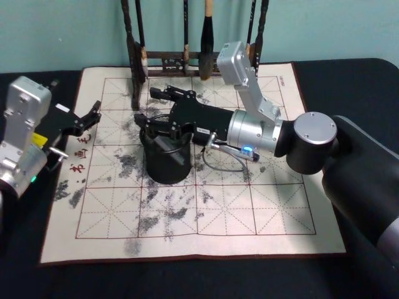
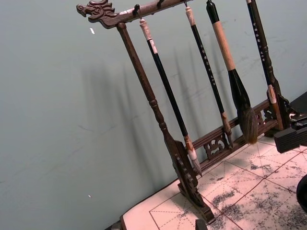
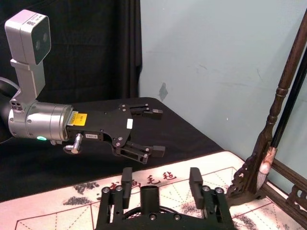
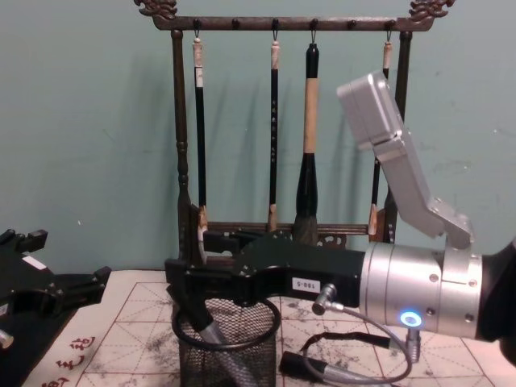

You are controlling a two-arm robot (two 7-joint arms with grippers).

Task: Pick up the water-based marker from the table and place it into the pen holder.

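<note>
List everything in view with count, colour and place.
water-based markers: two, silver-grey barrels, black caps, one leaning inside the pen holder, one lying on the mat
pen holder: one, black mesh, on the mat
table: one, white mat, red grid, grey ink stains
brush rack: one, dark wood, behind the pen holder
brushes: four, dark and tan handles, hanging on the rack
left gripper: one, black, open, at the mat's left edge
right gripper: one, black, open, above the pen holder, straddling the leaning marker's cap

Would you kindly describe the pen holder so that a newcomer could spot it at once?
Start at the white mat with the red grid, before the tall wooden brush rack. Near its middle, under the right hand, stands the pen holder: a short, round, black wire-mesh cup, unlike the tall rack behind.
</note>
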